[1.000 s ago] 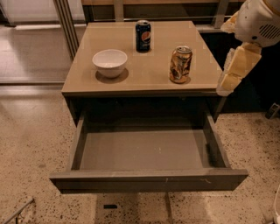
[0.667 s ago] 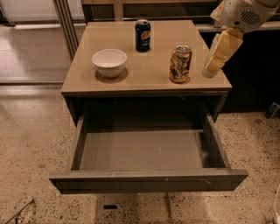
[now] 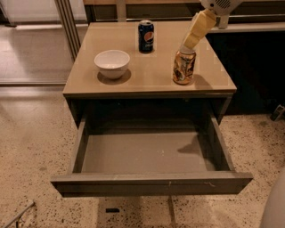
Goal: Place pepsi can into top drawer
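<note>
So, the dark blue pepsi can with the red-white-blue logo and silver top (image 3: 146, 36) is parked upright at the far edge of the glossy tan tabletop (image 3: 151, 78), roughly in the middle, and it is well apart from the arm. The wide grey-brown top drawer (image 3: 151, 182) is pulled right out towards the near side. Its flat grey floor is fully exposed, with a shadow cast across the right part.

The cream-yellow gripper (image 3: 189, 41) is angled down from the far right corner, where the white arm housing (image 3: 218, 5) is cut off by the frame. Its tip is held just above the lid of the dented gold-brown can (image 3: 184, 67), which is stood on the right side of the table, nearer than the pepsi can. Whether the gripper is open or closed can't really be told from this angle, since it's only seen as one solid yellow block.

A small round white bowl (image 3: 112, 62) is set on the left side of the tabletop, nearer than the pepsi can and left of it. Speckled beige floor (image 3: 31, 133) is seen around the table.
</note>
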`<state>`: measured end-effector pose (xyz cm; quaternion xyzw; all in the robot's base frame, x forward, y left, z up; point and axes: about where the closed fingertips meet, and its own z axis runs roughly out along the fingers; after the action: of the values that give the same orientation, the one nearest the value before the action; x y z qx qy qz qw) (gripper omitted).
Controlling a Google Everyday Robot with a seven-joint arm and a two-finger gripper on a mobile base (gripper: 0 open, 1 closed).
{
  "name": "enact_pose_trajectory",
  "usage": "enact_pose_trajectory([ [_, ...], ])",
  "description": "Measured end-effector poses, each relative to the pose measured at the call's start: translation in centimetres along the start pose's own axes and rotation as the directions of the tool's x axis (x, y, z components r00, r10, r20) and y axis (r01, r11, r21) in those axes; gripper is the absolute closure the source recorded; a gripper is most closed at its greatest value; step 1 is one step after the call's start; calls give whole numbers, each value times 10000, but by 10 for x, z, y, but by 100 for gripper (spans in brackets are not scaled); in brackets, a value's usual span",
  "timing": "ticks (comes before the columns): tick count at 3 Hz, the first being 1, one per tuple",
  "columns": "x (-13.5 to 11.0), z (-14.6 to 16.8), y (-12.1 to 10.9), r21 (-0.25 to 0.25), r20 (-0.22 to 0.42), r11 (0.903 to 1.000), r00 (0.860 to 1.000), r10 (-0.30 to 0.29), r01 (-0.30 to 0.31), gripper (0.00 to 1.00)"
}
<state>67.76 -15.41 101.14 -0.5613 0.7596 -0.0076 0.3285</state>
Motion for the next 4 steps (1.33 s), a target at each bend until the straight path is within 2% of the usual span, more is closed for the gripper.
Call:
enact_pose_trajectory([
  [1,-22,18,-30,348,1038,9962,9917,757,-797,0],
  [2,-23,20,-30,345,1037,9961,9916,776,-815,0],
  [3,-25,40,-48,812,1121,9894,9875,1110,-1204,0],
  [4,-36,71,-74,1363,1329,9783,9815,1381,-1561,0],
])
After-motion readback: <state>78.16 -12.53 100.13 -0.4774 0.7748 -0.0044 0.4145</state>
